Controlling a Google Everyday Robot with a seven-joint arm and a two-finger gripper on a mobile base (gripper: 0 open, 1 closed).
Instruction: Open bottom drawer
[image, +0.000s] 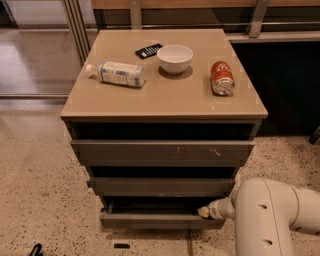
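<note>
Bottom drawer (150, 220): we note its front running left to right. Gripper (204, 212): at the drawer's upper right edge, the front extending leftward from it. Whether it grips, we cannot tell.

pincer (204, 212) at bottom drawer (150, 220) top edge | middle drawer (160, 186) just above | floor (45, 200) free

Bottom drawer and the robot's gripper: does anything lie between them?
Nothing shows in the camera view: the gripper sits right at the bottom drawer's upper right edge.
</note>
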